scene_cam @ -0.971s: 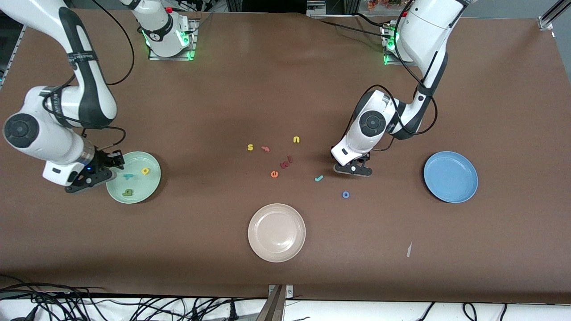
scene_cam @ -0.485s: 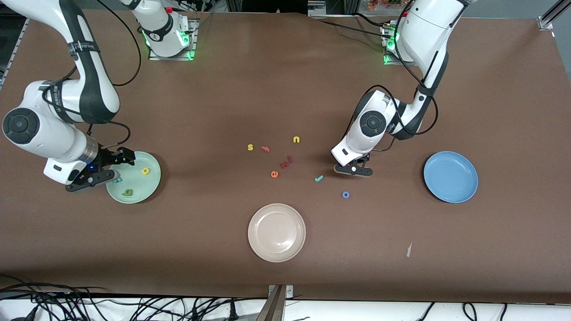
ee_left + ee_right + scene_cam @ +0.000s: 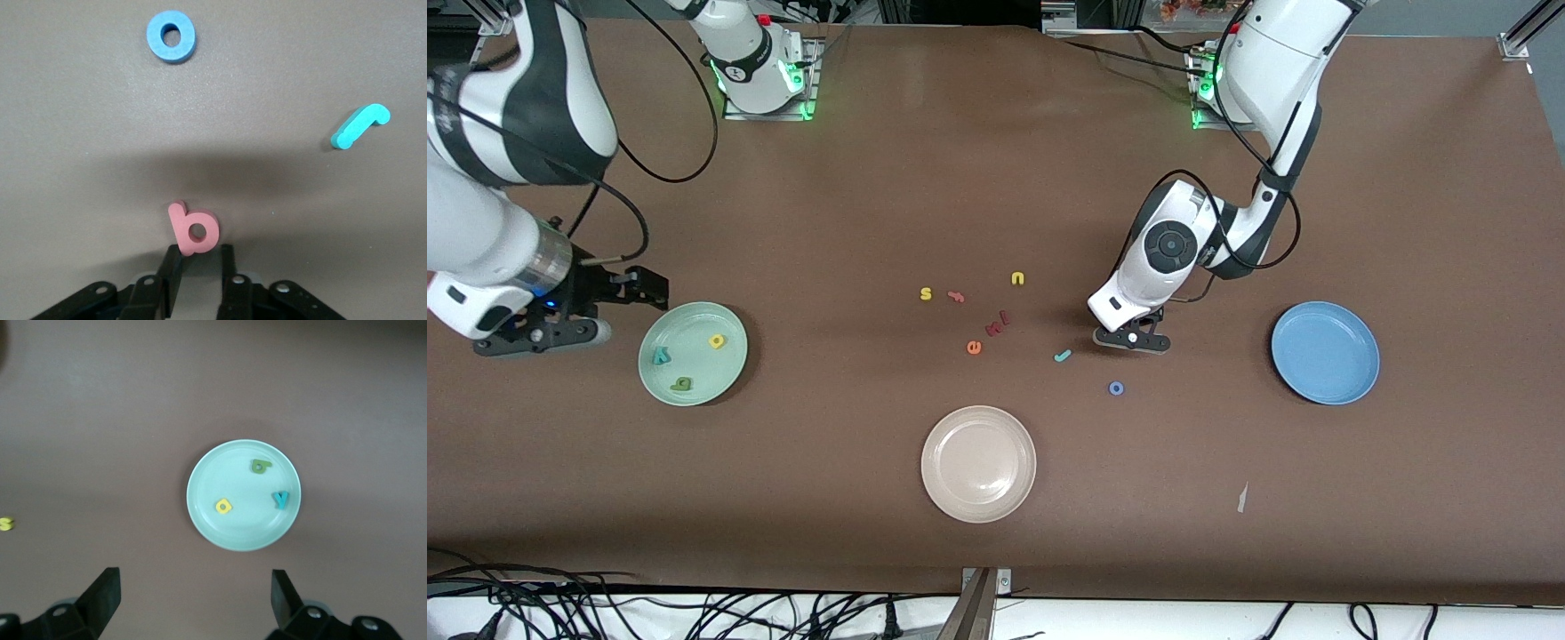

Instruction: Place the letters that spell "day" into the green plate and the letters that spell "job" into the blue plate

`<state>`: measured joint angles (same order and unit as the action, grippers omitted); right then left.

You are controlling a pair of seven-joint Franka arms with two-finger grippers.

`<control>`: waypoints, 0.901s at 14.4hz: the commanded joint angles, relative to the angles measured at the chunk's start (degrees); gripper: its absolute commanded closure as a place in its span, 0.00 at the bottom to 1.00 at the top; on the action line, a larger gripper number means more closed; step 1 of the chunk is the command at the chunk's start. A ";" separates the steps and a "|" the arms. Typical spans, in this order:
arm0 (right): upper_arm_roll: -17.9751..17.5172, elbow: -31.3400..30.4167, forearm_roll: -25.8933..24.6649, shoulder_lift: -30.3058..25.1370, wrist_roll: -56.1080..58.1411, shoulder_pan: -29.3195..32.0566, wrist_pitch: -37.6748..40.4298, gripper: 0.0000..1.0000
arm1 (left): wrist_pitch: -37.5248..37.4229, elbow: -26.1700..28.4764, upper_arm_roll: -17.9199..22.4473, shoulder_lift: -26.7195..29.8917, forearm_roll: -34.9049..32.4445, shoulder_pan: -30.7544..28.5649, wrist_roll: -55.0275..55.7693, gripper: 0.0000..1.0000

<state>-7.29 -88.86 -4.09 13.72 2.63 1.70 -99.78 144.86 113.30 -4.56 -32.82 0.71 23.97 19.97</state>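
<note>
Green plate (image 3: pixel 694 311): on the surface toward the right arm's end; holds the yellow letter (image 3: pixel 717 340), dark green letter (image 3: pixel 683 384) and teal y (image 3: pixel 661 356).
Blue plate (image 3: pixel 1325 352): toward the left arm's end, no letters in it.
Salmon b (image 3: pixel 193 229): on the surface, its bowl just between the left gripper's (image 3: pixel 200 263) fingers, which stand narrowly apart around it; contact cannot be told.
Teal j (image 3: pixel 1062 356): on the surface beside the left gripper.
Blue o (image 3: pixel 1116 388): nearer the front camera than the j.
Right gripper (image 3: pixel 193 593): fingers spread wide, holding nothing, raised beside the green plate.
Beige plate (image 3: pixel 978 463): nearest the front camera.
</note>
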 commanded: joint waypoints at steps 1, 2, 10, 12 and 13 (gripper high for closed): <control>-1.23 5.00 1.19 -1.76 -1.49 0.23 7.03 0.00 | 0.24 -1.24 0.08 -0.66 -1.32 0.21 1.30 0.67; -1.15 5.62 3.19 -2.90 -1.49 0.23 8.45 0.00 | 0.24 -1.33 0.08 -0.66 -1.32 0.20 1.48 0.64; -0.62 3.10 5.32 -9.24 -1.83 0.23 10.58 0.00 | 0.24 -2.38 0.08 -1.28 -1.41 0.20 2.18 0.64; -0.36 0.46 5.32 -9.33 -1.92 0.06 7.69 0.00 | 0.24 -2.65 0.17 -1.45 -1.41 0.20 2.18 0.64; 1.04 0.01 5.23 -8.98 -1.92 -1.07 6.80 0.00 | 0.24 -2.65 0.17 -1.45 -1.41 0.20 2.18 0.64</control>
<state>-7.81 -86.26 0.03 5.15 1.46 1.67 -90.54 145.00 112.06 -4.59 -33.25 0.71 23.98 21.04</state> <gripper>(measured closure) 0.000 0.634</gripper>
